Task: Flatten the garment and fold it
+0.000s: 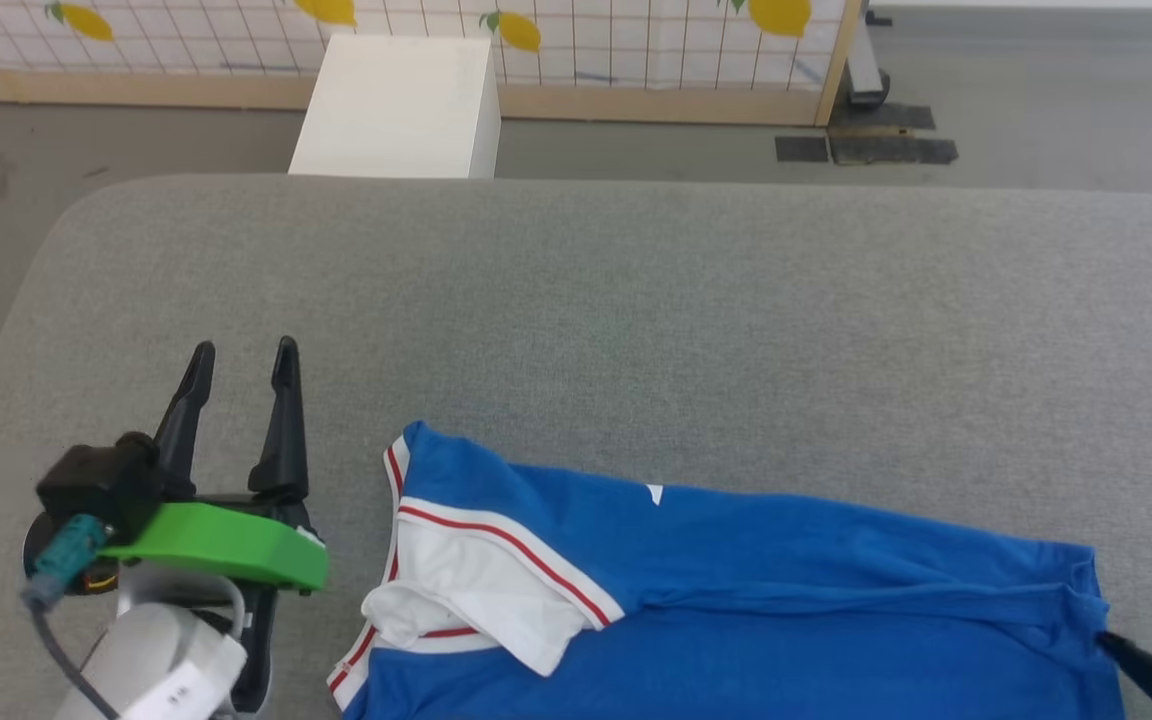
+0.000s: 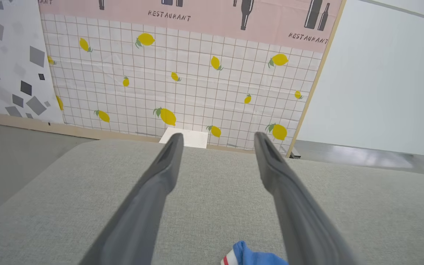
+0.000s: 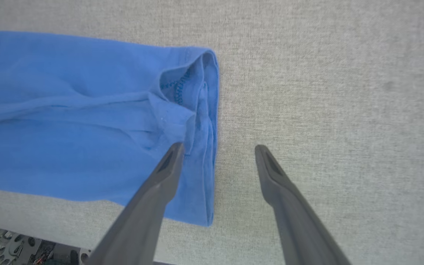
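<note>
The royal-blue T-shirt (image 1: 786, 580) lies stretched sideways along the near edge of the grey fabric-covered worktop (image 1: 636, 300), its neck end toward the robot's left and its hem toward the right. At the left end a white sleeve (image 1: 496, 590) with red stripes is folded over the blue body, and red-and-white trim runs down the edge beside it. A long crease runs across the body toward the hem, where the cloth bunches. The left pincer (image 1: 243, 352) sits over bare worktop just left of the shirt, its two dark fingers spread apart and holding nothing; in the left wrist view a corner of the blue cloth with its striped trim (image 2: 250, 256) peeks in between the finger bases. The right pincer (image 3: 219, 147) is also spread wide and empty, hovering at the hem: one fingertip (image 3: 175, 151) overlaps the rumpled hem edge of the shirt (image 3: 68, 129), the other lies over bare grey fabric. Beyond the worktop stands a white box (image 1: 396, 105) before a lemon-patterned wall panel (image 2: 197, 84).
</note>
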`<state>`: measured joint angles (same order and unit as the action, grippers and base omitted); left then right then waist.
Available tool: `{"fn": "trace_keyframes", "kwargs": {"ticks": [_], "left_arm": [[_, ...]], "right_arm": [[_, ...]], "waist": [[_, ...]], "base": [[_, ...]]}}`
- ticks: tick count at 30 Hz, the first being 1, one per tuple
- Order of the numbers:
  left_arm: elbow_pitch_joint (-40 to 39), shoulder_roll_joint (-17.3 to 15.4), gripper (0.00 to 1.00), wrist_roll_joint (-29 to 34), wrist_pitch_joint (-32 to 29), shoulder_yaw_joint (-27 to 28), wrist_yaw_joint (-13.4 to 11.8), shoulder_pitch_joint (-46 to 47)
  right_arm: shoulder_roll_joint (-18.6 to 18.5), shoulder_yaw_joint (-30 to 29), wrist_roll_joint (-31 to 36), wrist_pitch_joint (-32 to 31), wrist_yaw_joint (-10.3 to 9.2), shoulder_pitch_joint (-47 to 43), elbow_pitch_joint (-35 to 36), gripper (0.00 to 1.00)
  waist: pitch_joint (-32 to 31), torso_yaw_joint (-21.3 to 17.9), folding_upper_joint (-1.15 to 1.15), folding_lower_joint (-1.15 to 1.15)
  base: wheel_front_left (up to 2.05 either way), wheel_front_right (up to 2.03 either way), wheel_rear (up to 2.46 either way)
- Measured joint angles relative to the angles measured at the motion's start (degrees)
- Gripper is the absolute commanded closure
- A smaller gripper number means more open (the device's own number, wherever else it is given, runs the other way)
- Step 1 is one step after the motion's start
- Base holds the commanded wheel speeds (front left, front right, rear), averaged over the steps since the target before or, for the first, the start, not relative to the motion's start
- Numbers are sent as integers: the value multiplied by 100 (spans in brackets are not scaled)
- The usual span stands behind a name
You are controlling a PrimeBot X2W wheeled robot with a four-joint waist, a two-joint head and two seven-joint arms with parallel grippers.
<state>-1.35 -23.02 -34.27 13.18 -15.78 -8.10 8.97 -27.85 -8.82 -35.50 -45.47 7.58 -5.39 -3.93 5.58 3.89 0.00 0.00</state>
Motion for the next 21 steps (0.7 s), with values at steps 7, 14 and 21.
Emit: {"fn": "trace_keyframes", "kwargs": {"ticks": [7, 14, 21], "left_arm": [[-52, 316, 0, 1010, 152, 189, 187, 140], [-267, 850, 0, 1575, 160, 710, 504, 112], [-171, 1230, 0, 1905, 160, 1054, 831, 5]], "right_arm": [[-104, 446, -292, 73, 0, 192, -280, 0], [-125, 1029, -420, 321, -3, 560, -428, 0], [-167, 1585, -495, 369, -4, 787, -498, 0]], "waist": [[264, 45, 0, 0], [453, 105, 0, 0], [411, 128, 0, 0]], "base": [[0, 0, 0], [0, 0, 0], [0, 0, 0]]}}
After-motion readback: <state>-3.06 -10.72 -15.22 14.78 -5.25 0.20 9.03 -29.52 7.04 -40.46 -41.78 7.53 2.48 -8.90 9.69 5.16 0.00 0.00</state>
